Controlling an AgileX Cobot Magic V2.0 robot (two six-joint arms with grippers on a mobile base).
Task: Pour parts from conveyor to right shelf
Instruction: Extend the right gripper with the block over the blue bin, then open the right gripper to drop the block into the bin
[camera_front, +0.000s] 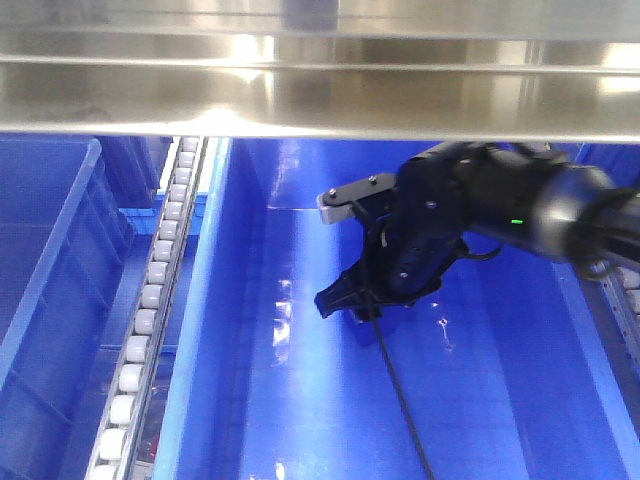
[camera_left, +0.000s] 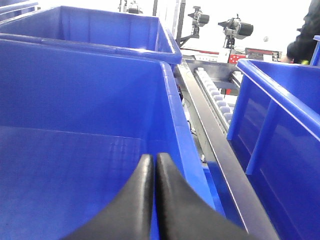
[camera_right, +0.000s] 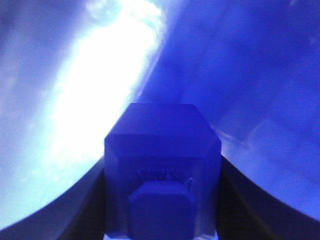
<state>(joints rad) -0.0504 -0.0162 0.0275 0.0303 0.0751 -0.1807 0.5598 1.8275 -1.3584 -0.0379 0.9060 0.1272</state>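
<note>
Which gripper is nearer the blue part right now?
Right. The right gripper has the part clamped between its fingers, inside a blue bin. The left gripper is shut and empty over another bin, no part in its view.

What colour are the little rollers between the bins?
White. The rollers show best in the exterior front-facing view, running between the blue bins.

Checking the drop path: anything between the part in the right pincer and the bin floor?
Nothing visible. The right pincer is inside the blue bin, shut on the blue block; only bare bin wall and floor lie ahead. The left pincer is shut over another bin.
</note>
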